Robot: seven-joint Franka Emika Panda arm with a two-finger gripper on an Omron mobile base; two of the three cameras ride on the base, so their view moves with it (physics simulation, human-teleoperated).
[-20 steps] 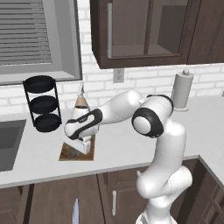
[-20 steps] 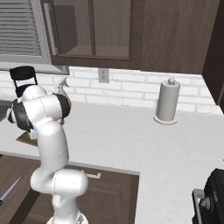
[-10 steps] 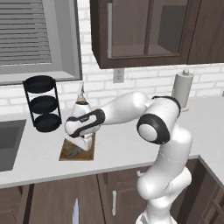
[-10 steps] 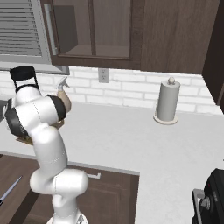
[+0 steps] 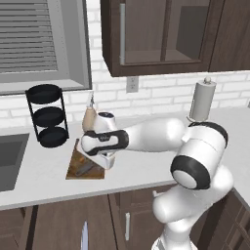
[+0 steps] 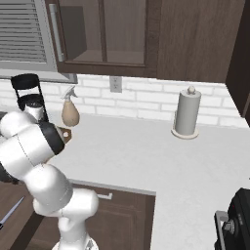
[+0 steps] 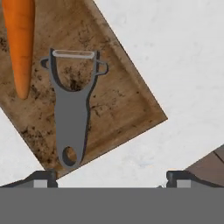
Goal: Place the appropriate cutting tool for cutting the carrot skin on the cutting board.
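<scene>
The gripper (image 7: 111, 177) stands open and empty just above the cutting board (image 7: 127, 94), on which the peeler (image 7: 71, 109) lies flat beside the carrot (image 7: 21, 39), touching neither finger. With placement apparently complete, the sound course is a straight lift clear of the board, avoiding any sideways sweep that could drag the tool. Against half a second ago, the arm's elbow has swung farther from the board.
</scene>
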